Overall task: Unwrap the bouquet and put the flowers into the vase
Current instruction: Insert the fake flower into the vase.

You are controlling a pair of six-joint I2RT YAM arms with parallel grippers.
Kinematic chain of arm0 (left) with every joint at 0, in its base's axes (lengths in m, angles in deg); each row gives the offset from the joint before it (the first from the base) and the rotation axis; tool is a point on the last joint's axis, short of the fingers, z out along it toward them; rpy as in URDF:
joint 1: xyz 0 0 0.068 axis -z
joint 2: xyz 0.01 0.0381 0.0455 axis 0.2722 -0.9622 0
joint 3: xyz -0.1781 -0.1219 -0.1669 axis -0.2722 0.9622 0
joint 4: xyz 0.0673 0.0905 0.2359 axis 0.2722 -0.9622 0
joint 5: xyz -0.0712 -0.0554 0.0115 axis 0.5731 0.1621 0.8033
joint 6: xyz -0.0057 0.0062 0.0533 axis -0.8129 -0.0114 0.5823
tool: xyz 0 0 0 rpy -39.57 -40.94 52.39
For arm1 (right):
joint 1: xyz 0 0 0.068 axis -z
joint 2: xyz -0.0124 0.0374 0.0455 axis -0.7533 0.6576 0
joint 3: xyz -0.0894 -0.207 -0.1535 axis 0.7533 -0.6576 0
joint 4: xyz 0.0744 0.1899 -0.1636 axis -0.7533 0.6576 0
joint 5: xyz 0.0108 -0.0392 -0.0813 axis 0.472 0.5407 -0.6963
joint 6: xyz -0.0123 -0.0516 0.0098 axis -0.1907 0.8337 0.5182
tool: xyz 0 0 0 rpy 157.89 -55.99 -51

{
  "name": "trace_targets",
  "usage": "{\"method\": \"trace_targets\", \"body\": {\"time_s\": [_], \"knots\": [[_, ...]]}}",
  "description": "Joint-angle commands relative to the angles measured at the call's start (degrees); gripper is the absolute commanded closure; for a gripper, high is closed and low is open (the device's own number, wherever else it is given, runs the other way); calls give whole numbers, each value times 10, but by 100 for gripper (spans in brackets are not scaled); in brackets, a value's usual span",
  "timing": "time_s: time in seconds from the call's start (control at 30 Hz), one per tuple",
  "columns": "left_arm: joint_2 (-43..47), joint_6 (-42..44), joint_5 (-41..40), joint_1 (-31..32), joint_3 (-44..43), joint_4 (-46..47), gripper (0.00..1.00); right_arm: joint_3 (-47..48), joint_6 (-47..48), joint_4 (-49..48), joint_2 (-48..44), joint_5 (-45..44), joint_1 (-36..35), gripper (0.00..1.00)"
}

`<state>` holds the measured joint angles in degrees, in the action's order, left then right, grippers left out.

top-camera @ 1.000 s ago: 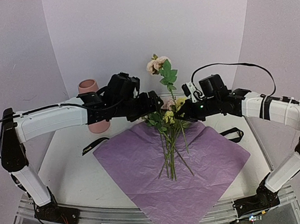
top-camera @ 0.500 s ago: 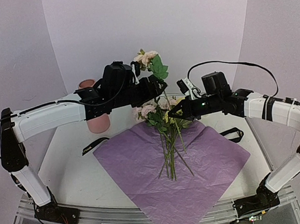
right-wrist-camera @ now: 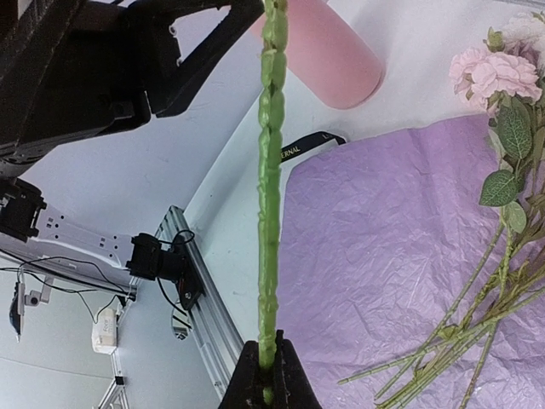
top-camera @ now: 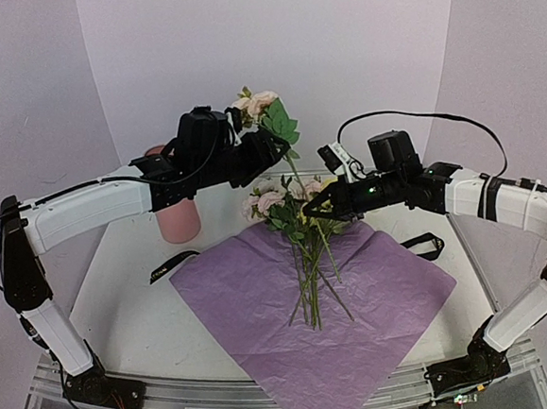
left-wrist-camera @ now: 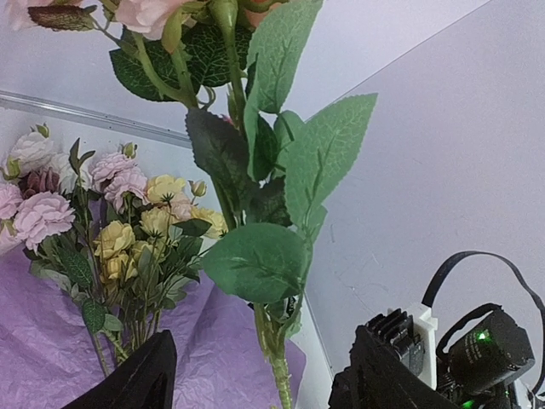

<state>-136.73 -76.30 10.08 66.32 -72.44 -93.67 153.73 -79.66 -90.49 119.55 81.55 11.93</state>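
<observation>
Item: one flower stem [right-wrist-camera: 271, 213], upright above the bouquet [top-camera: 269, 201].
My right gripper [right-wrist-camera: 268, 375] pinches it low; my left gripper [left-wrist-camera: 264, 375] stands open around the leaves, placed to take it to the vase [top-camera: 177, 221].

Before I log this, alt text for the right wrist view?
The right gripper is shut on a long green stem that runs straight up the frame. Behind it are the spread purple paper, loose flowers and the pink vase.
</observation>
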Motion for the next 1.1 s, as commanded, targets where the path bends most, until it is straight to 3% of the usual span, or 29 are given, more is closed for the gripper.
{"method": "trace_targets", "body": {"time_s": [0.0,0.13,0.37,0.63,0.7,0.8,0.93,1.07], "knots": [[10,-4,21,-4,-3,31,31,7,12,-23,-4,34,-6,100],[6,-9,43,-6,-2,34,36,13,15,-23,0,43,-11,100],[6,-13,48,-7,6,37,55,20,19,-23,11,57,-16,100],[8,-19,40,-9,18,38,90,30,25,-19,21,63,-17,98],[8,-13,36,-9,18,38,97,31,27,-15,21,58,-17,84],[12,0,30,-9,19,37,100,26,29,-8,20,50,-17,41],[22,27,3,-10,24,24,100,13,30,6,15,26,-17,15],[28,71,-28,-10,24,-6,100,8,35,22,9,7,-17,6]]}}
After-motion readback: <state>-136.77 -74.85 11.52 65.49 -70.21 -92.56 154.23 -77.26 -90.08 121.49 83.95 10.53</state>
